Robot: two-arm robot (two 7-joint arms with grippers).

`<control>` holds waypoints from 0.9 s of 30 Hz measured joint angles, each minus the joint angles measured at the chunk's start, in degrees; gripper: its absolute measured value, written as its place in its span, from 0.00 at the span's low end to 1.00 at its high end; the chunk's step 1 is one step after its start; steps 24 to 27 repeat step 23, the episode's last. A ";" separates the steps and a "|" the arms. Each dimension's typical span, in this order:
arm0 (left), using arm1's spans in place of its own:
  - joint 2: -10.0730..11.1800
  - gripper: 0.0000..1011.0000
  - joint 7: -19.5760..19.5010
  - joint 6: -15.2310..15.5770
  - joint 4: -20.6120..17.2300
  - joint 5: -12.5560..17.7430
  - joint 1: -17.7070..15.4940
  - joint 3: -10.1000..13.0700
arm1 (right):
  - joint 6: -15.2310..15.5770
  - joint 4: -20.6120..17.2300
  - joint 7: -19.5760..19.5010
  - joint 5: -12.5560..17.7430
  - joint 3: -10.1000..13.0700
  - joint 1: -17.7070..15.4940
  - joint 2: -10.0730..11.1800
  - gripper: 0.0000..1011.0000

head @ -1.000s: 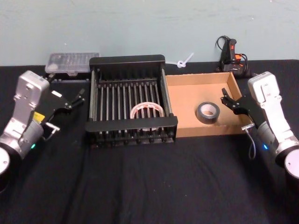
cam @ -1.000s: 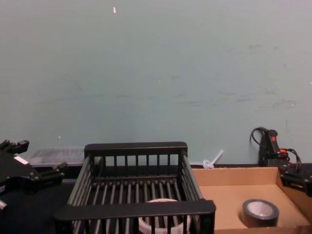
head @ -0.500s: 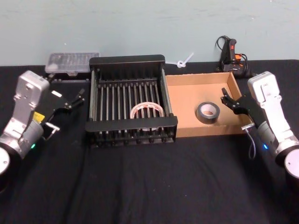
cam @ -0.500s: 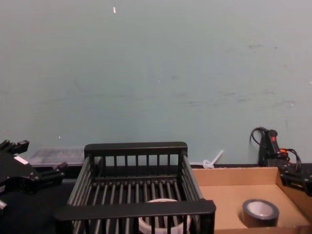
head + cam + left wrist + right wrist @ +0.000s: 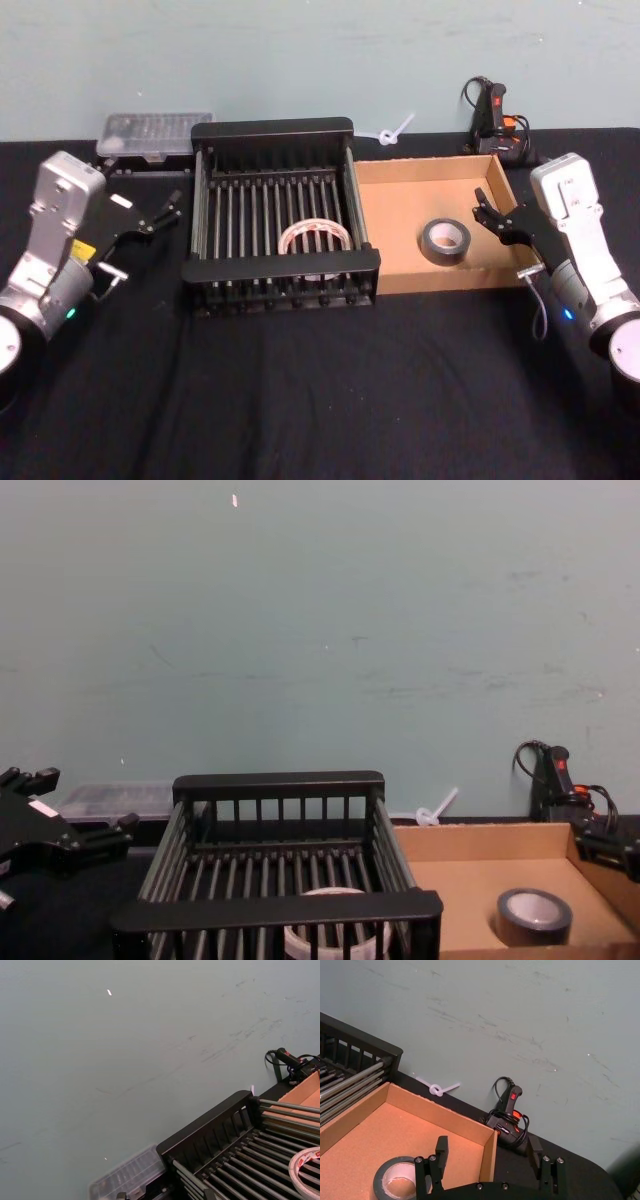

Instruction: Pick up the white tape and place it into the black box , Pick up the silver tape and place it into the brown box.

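Black cloth covers the tabletop (image 5: 320, 400). Wide white tape ring (image 5: 315, 236) lies in the slatted black plastic crate (image 5: 283, 265); grey-silver roll (image 5: 445, 240) in the shallow brown cardboard box (image 5: 400, 275). Both placements look done; left gripper (image 5: 160, 215) and right gripper (image 5: 487, 215), jaws wide, empty, need only withdraw.

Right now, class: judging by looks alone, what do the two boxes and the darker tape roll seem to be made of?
The black box: probably moulded plastic, matt, with slatted bars. The brown box: apparently cardboard, with dull brown, thin, low walls. The silver tape: likely duct-type tape, with a shiny grey top face and a dark side.
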 joint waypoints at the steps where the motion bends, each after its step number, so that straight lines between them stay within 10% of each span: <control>1: 0.00 0.99 0.00 0.00 0.00 0.00 0.00 0.00 | 0.00 0.00 0.00 0.00 0.00 0.00 0.00 0.99; 27: 0.00 0.99 0.00 0.00 0.00 0.00 0.00 0.00 | 0.01 0.00 0.01 0.00 0.00 0.00 0.00 0.99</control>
